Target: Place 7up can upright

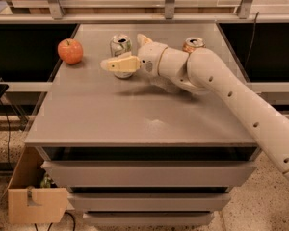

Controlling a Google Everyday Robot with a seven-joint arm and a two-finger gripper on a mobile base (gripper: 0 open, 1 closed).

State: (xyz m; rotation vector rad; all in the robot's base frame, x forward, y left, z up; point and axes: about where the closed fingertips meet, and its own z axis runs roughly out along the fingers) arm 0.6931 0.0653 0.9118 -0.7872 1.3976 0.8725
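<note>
7up can point(119, 41) stands upright near the back of the tabletop point(144, 114), silver top up, roughly between the apple point(70, 51) on its left and the orange can point(193, 44) on the right. Pincer point(123, 52) is right at it, spread wide and holding nothing. One finger lies low across the front of the can's lower half, and the other sticks up just right of the can. Can't tell whether the front finger touches the can wall. The placing looks basically done, so the step in hand reads as getting clear without tipping it. To do that well, keep the pincer wide and don't close or twist. Lift or draw the front finger straight away from the can first, toward the near edge, then retreat along the arm's point(221, 88) own line to the right. Go slow at the start, because a light empty-looking can will topple from a small nudge low on its side. The forearm sits close in front of the orange can, so don't swing backward into it. No sweeping left toward the apple.
</note>
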